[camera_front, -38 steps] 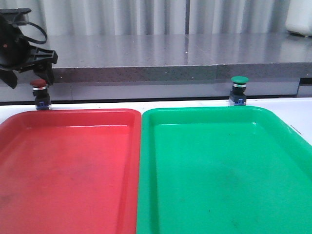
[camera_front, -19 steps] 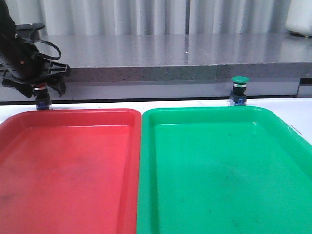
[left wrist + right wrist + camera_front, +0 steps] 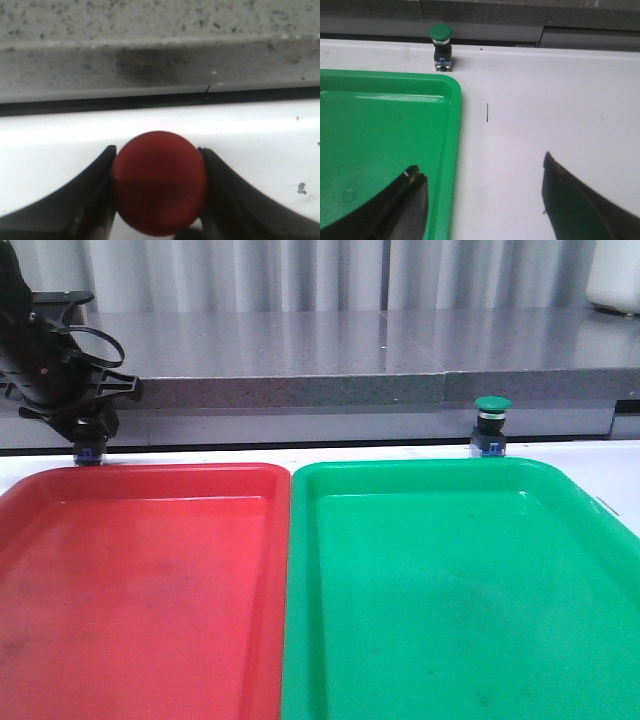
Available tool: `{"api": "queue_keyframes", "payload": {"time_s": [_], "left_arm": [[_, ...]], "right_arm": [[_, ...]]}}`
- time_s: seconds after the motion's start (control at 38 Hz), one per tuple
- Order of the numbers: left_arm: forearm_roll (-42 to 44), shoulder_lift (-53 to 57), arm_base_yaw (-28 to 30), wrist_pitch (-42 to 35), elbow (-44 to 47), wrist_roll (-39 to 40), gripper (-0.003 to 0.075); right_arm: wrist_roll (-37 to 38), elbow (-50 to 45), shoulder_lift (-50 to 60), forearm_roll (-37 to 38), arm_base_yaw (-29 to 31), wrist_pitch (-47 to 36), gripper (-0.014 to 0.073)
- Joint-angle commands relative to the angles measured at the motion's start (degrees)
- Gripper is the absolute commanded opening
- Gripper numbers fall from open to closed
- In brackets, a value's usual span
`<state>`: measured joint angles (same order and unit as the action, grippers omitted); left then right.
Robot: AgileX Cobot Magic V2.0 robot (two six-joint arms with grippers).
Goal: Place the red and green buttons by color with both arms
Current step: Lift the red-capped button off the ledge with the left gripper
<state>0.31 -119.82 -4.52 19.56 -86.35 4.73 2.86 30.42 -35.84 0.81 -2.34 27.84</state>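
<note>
The red button (image 3: 159, 182) stands on the white table just behind the red tray (image 3: 140, 590). My left gripper (image 3: 156, 150) is shut on its cap, one black finger touching each side. In the front view the left gripper (image 3: 88, 428) covers the cap and only the button's blue base (image 3: 90, 453) shows. The green button (image 3: 491, 425) stands upright and free behind the green tray (image 3: 450, 590); it also shows in the right wrist view (image 3: 440, 46). My right gripper (image 3: 480, 165) is open and empty, well short of the green button, over the green tray's edge (image 3: 455, 150) and the table.
The two trays lie side by side and fill the front of the table. A grey stone ledge (image 3: 330, 390) runs along the back, close behind both buttons. A white container (image 3: 615, 280) stands at the far right on the ledge.
My left gripper has come down over the red button and its fingers have shut on the cap. The green button has not moved.
</note>
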Motion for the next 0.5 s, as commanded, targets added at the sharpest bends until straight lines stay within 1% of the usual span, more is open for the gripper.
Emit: {"api": "queue_keyframes", "payload": {"time_s": [0.0,0.24,0.37,0.47], "left_arm": [[0.2,7.4,-0.1,-1.3,-1.8,0.2,0.0242],[-0.3,16.6,-0.1,6.2,-1.0,0.2,0.0242],[-3.0,22.9,-0.1,7.7,2.9,0.2,0.0242],[-5.2,28.4,-0.2,7.1,8.3,0.2,0.0242]], "right_arm": [[-0.5,1.9,-0.3,0.4,0.5,-4.3,0.051],[-0.5,1.9,-0.3,0.4,0.5,-4.3,0.051],[-0.5,1.9,-0.3,0.4,0.5,-4.3,0.051],[-0.5,1.9,-0.3,0.4,0.5,-4.3,0.051]]}}
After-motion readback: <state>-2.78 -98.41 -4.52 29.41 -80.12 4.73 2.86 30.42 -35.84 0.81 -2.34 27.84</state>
